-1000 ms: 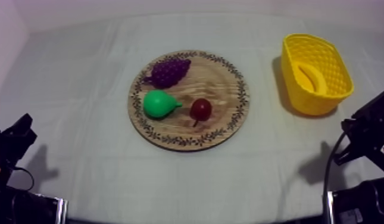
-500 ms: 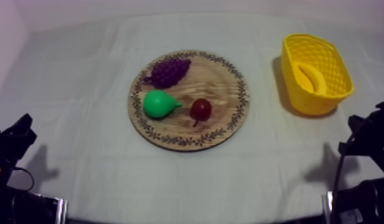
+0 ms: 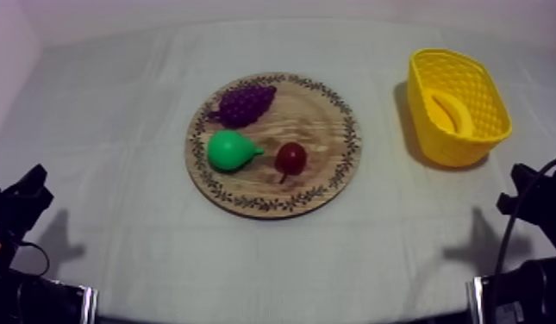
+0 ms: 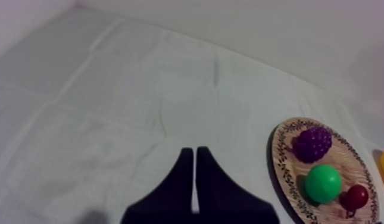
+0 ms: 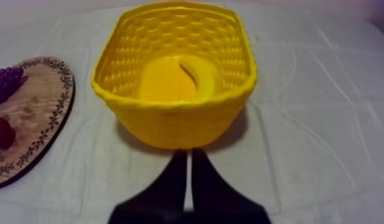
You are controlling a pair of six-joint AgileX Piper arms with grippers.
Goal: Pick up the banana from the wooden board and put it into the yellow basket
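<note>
Inside the yellow basket, at the far right of the desk, lies the banana, curved along the basket floor below the rim. At mid-desk, well apart from the basket, sits the round wooden board. It carries three toy fruits: a bunch of grapes on its far side, a green pear nearer, and a small red fruit just right of the pear.

My left arm sits low at the near left. Its jaws are pressed together on nothing, over bare cloth, with the board off to the right. My right arm sits low at the near right. Its jaws are also clenched and empty, pointing at the basket's near wall.

I judge the placing step done, so the task looks complete. The next move calls for no grasp, at most a check that the banana has settled in the basket.
</note>
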